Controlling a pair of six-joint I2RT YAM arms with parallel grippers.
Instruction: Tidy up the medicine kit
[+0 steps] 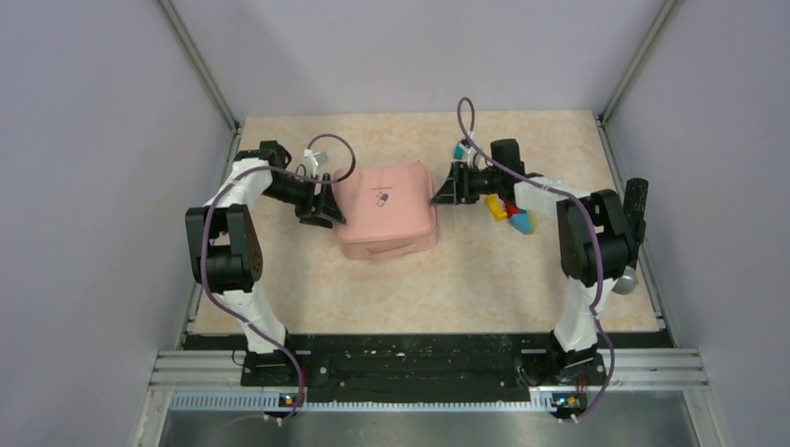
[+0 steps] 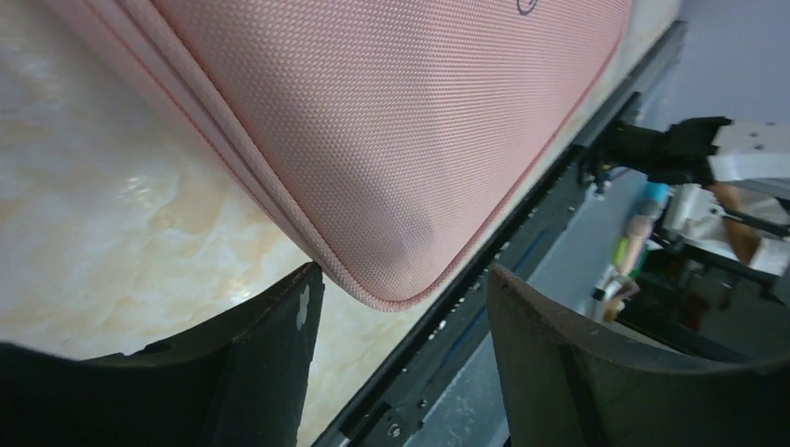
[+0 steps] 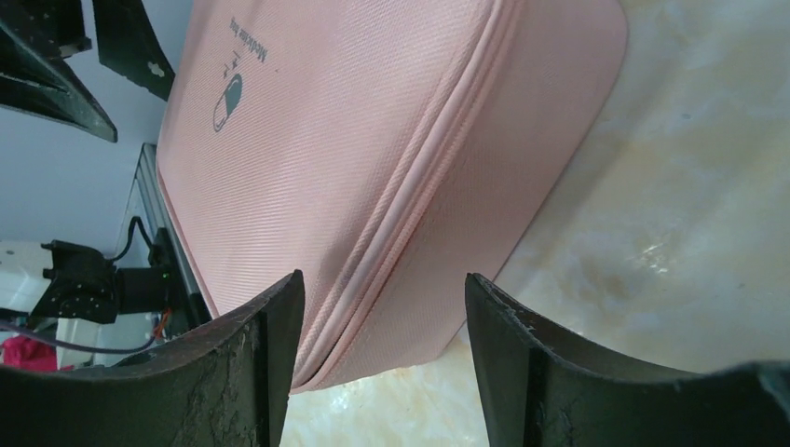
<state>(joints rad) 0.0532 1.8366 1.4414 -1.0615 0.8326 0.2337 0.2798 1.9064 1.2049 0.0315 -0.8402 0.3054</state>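
The pink medicine kit lies shut in the middle of the table, its dark logo on the lid. My left gripper is open at the kit's left edge; in the left wrist view a rounded corner of the kit sits just ahead of the open fingers. My right gripper is open at the kit's right edge; in the right wrist view the kit's zip seam and corner lie between and just ahead of the fingertips. Neither gripper holds anything.
Small coloured blocks, yellow, red and blue, lie on the table to the right of the kit under the right arm. A teal and white item is clipped to the right arm's cable at the wrist. Grey walls close in the table on three sides.
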